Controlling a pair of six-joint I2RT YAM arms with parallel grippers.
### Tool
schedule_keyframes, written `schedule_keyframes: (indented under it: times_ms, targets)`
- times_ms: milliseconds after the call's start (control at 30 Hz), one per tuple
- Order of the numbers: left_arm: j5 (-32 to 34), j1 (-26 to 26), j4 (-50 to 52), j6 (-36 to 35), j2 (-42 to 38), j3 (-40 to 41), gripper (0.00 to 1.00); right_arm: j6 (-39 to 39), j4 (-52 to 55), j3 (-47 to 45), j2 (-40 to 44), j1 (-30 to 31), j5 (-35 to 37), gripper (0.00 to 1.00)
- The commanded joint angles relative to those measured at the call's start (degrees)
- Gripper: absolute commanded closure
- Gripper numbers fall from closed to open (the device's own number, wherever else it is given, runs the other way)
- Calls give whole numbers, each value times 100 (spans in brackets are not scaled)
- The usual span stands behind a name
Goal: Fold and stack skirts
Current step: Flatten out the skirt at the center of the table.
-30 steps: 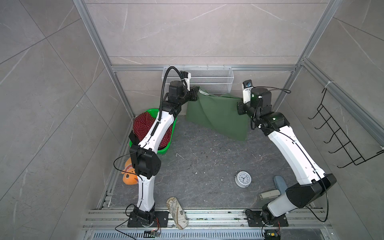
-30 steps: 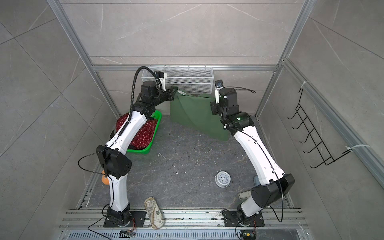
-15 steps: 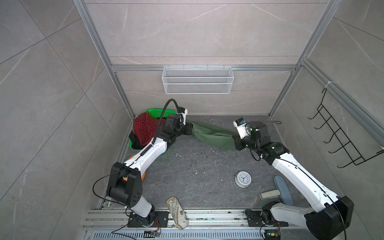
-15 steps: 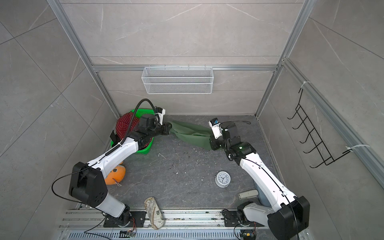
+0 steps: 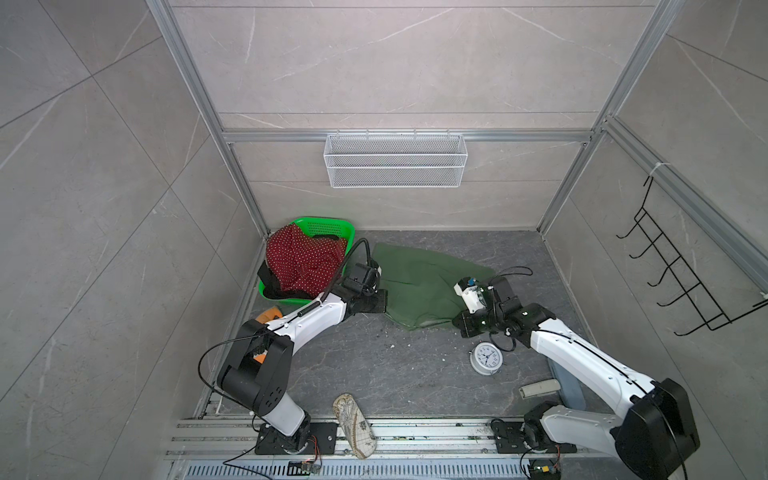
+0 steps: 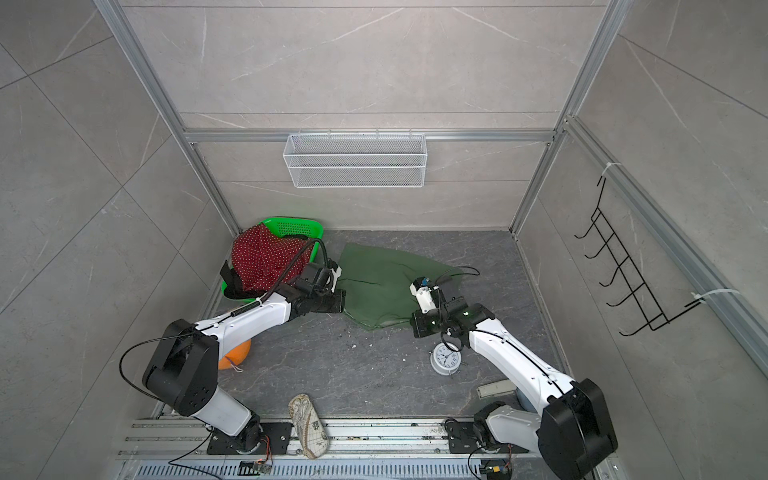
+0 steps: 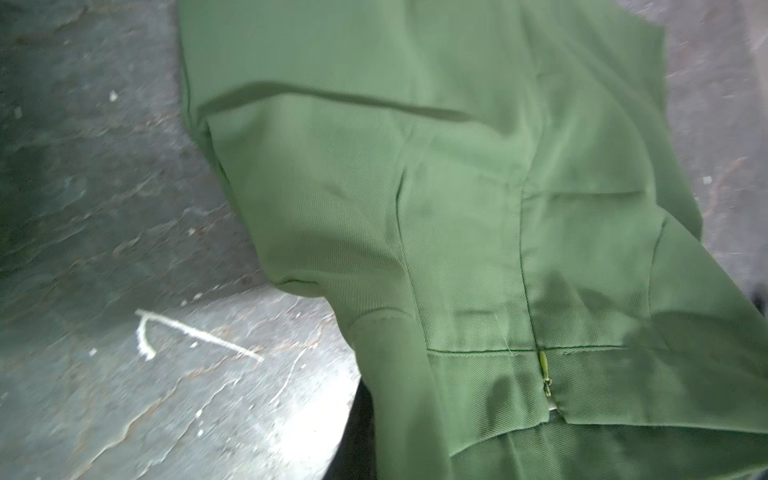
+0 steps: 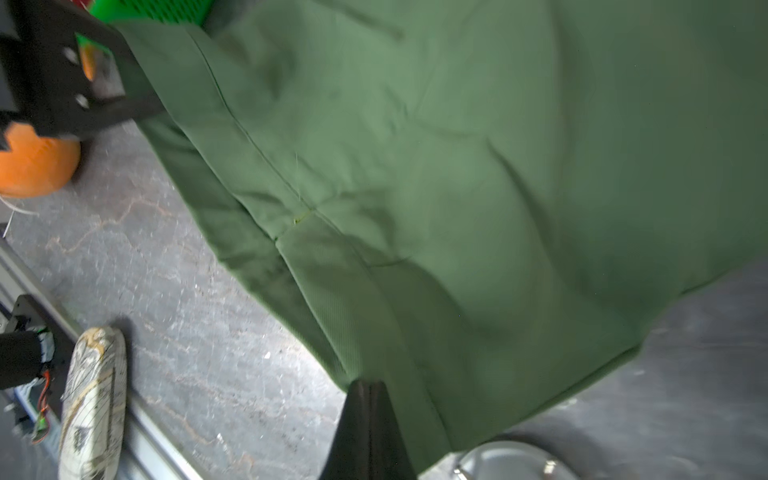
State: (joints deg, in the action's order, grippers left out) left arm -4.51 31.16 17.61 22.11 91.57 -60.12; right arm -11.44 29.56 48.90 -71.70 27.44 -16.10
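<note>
Far left: bright green basket (image 5: 328, 227) holds the red dotted skirt (image 5: 305, 266), with the black skirt (image 5: 266, 279) showing at its edge. Next, the left gripper (image 5: 379, 302), jaws pressed together, pinches the green skirt (image 5: 419, 282) at its left waistband corner. The skirt lies spread on the floor, waistband edge running gripper to gripper, hem away toward the back wall. The right gripper (image 5: 464, 323), likewise closed, pinches the right corner. Judgement: the fold goes away from both arms, and neither is nearer.

Both arms stretched low from the surface's near edge toward its middle. The left claw (image 5: 383, 302) and right claw (image 5: 462, 326) pointed inward, each pinched shut on the dark green skirt (image 5: 419, 282).
</note>
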Motion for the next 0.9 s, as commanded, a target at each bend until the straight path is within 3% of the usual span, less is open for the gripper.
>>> schedule_keyframes:
  times_ms: [0,267,300,400,500,567,733,867]
  targets:
    - [240,52,524,-77,23,-268,100,-404,363,-141,-158,165,-263,100]
    - [197,171,972,-303,-63,-204,100,-623,659,-308,-407,493,-504,100]
    - [189,179,980,-336,-71,-177,98,-595,685,-311,-451,522,-549,93]
    - [185,175,980,-400,-134,-123,69,-527,720,-311,-565,556,-620,81]
    - [129,180,957,-459,-296,-77,35,-444,796,-260,-594,569,-720,72]
    - [128,178,887,-497,-462,6,3,-380,871,-211,-511,563,-741,64]
    - [98,179,701,-592,-923,169,0,-526,827,48,-113,569,-163,48]
    - [269,171,583,-671,-1114,75,0,-842,744,346,-76,512,614,42]
